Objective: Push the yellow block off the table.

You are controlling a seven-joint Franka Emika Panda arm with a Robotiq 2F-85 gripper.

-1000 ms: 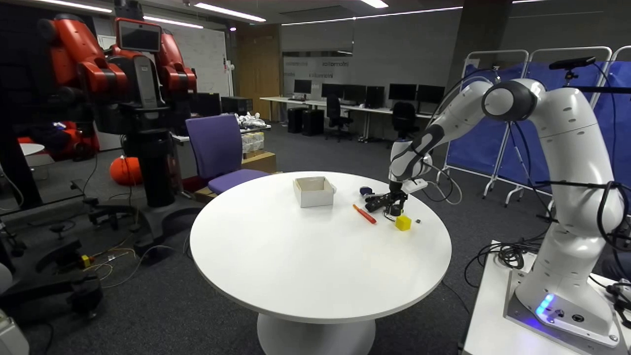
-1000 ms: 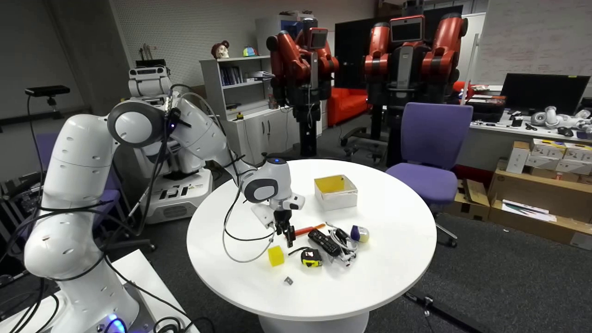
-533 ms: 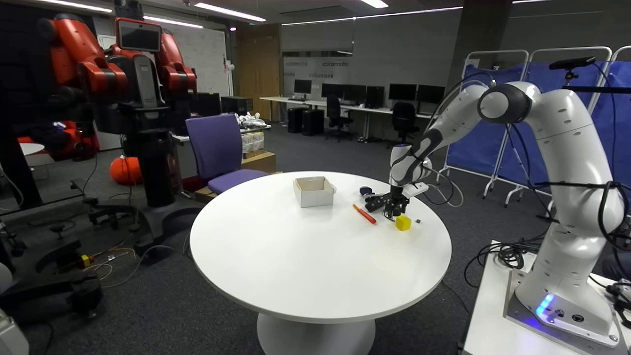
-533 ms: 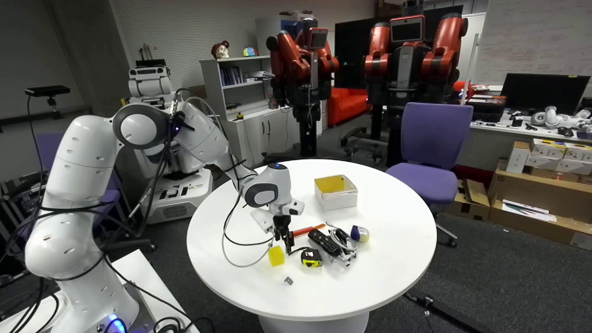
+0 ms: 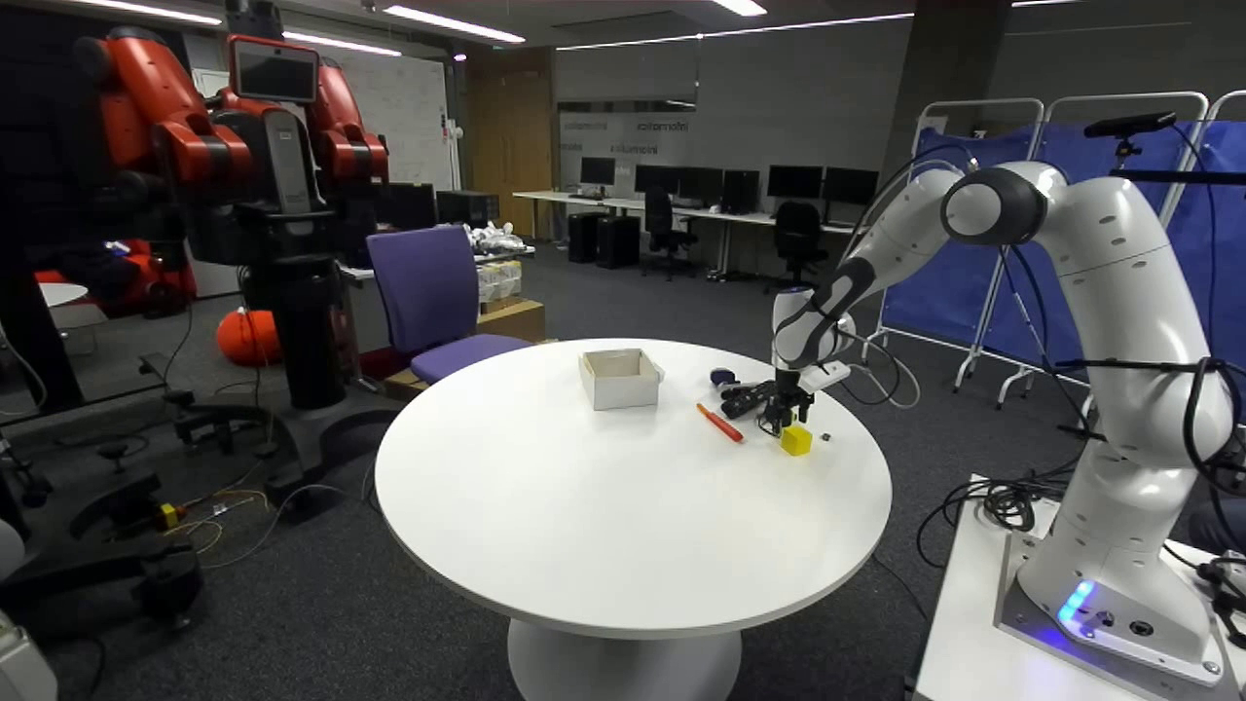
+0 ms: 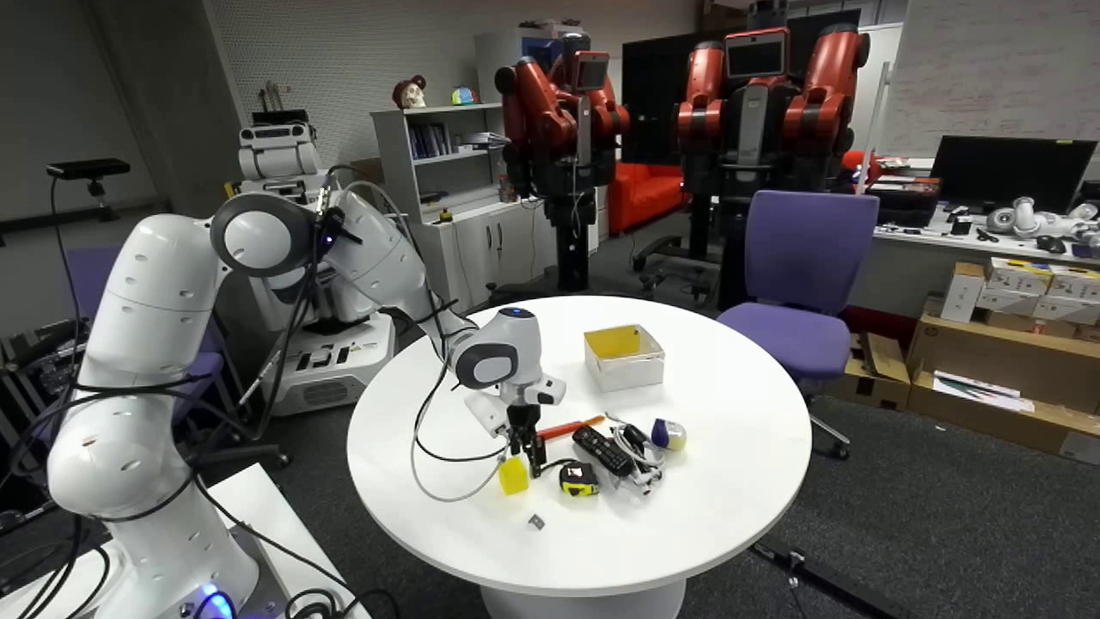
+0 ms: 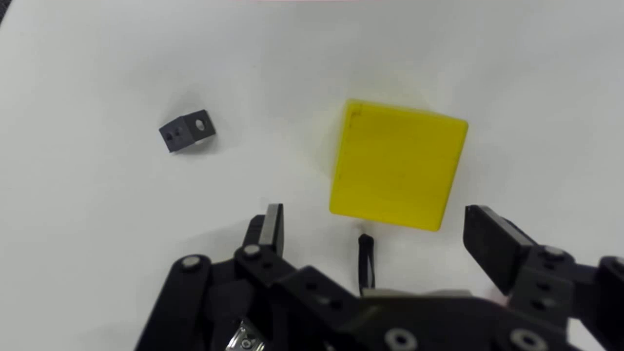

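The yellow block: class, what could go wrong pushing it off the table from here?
The gripper appears open wider than the yellow block, so it might straddle the block rather than push it. The tape measure near the gripper could be knocked. A small dark piece nearby may be swept along.

We noted: one white arm [image 5: 1119, 243]; dark-grey joint rings [image 5: 1030, 204]; black straps [image 5: 1129, 364] and cables [image 6: 302, 292]; blue base light [image 5: 1076, 601]; black gripper [image 7: 376, 225], round silver screws [image 7: 401, 339].
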